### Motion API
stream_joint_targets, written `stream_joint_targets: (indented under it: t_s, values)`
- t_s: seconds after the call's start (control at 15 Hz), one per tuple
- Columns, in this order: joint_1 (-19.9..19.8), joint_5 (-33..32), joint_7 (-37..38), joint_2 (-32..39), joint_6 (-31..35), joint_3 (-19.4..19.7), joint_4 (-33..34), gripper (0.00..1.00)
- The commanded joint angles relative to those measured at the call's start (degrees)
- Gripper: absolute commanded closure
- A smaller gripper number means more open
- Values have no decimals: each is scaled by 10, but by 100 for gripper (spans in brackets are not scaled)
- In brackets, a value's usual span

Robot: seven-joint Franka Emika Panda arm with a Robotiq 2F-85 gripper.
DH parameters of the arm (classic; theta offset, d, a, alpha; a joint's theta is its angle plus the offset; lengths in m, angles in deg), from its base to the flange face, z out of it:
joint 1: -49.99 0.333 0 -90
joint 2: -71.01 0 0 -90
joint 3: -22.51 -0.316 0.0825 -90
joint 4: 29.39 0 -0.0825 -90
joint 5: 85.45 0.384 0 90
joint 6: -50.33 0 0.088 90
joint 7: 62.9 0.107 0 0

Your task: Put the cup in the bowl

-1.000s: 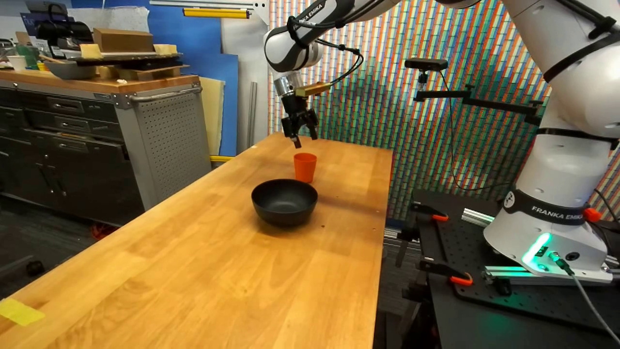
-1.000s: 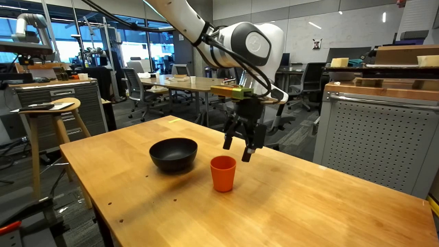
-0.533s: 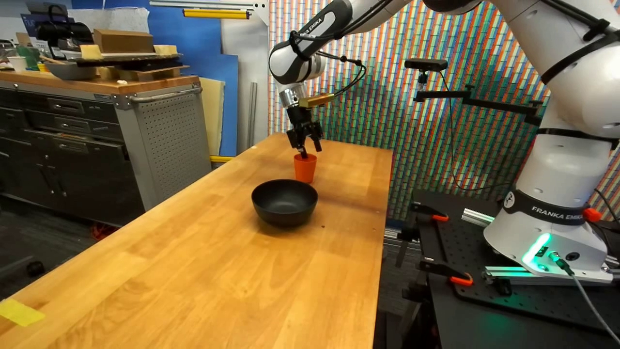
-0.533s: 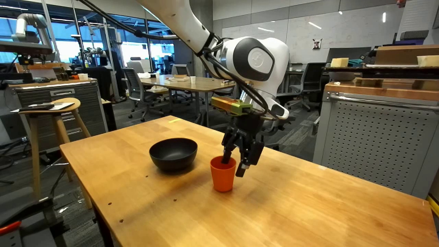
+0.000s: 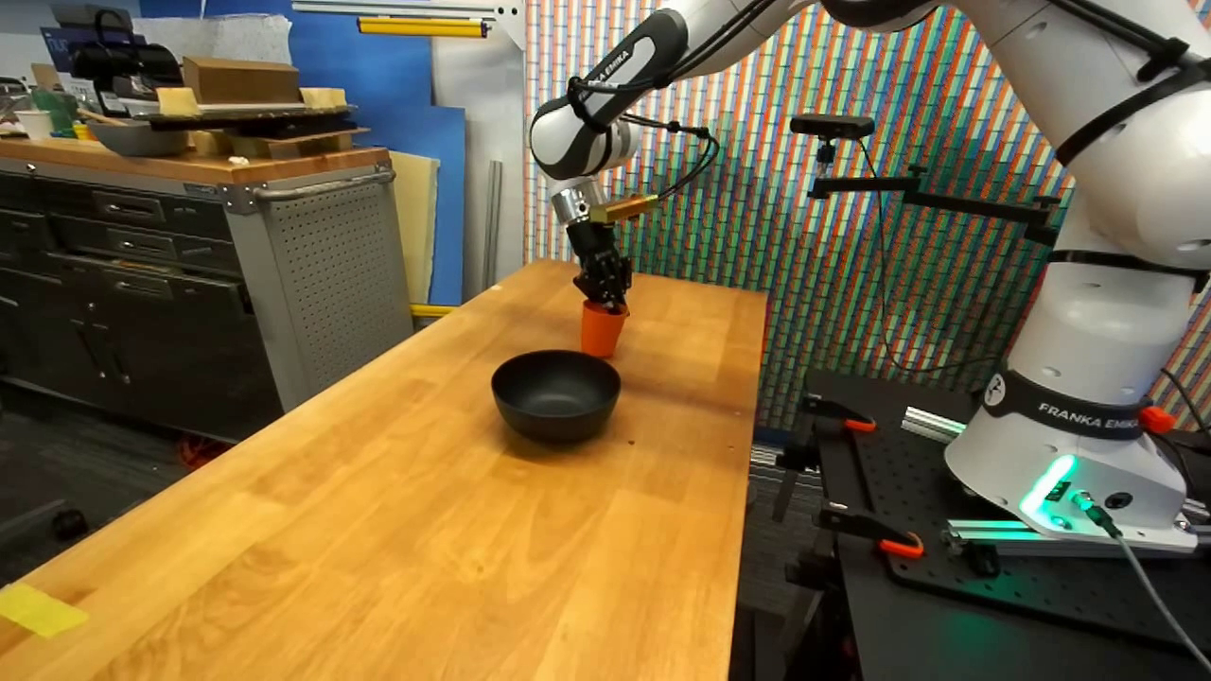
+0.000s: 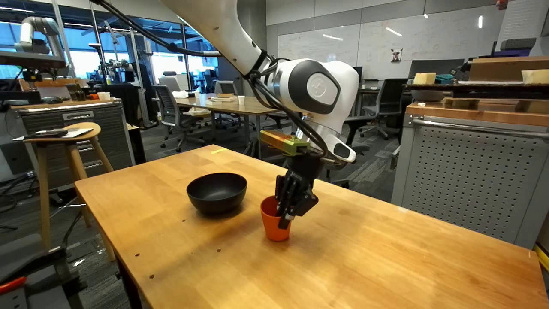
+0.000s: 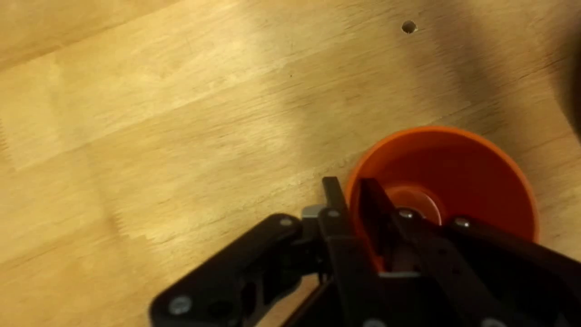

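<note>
The orange-red cup (image 5: pixel 599 338) stands on the wooden table, leaning slightly, in both exterior views. My gripper (image 7: pixel 352 181) straddles its side wall: one finger reaches down inside the cup (image 7: pixel 458 181), the other presses along the outside. Only a narrow gap holding the wall shows between the fingers, so the gripper is shut on the cup's rim side. In an exterior view the inner fingertip is hidden within the cup (image 6: pixel 269 224). The round black bowl (image 5: pixel 556 426) sits upright close beside the cup, with nothing seen in it; the gripper does not touch the bowl (image 6: pixel 216 206).
The wooden table (image 5: pixel 492 530) has small holes and a strip of yellow tape (image 5: pixel 40 608) near a corner. Beyond its long edge stands a grey tool cabinet (image 6: pixel 472 171). The arm's base (image 5: pixel 1069 454) is on a black bench alongside.
My gripper came down from above the cup, put one finger inside it, and closed on its wall. The cup shifted slightly and tilted. The bowl stayed where it was.
</note>
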Motion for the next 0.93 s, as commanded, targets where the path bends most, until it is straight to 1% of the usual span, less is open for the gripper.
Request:
stream_joint_targets:
  t_s: [0.0, 0.2, 0.33, 0.6, 0.87]
  values:
    - [4, 15, 1, -7, 0, 5, -2, 100]
    - [11, 19, -2, -29, 0, 2, -14, 99]
    - [24, 11, -7, -61, 6, -1, -42, 98]
    - [65, -5, -26, -150, 21, -14, -119, 98]
    - [113, -36, -20, -240, 26, -28, -177, 98]
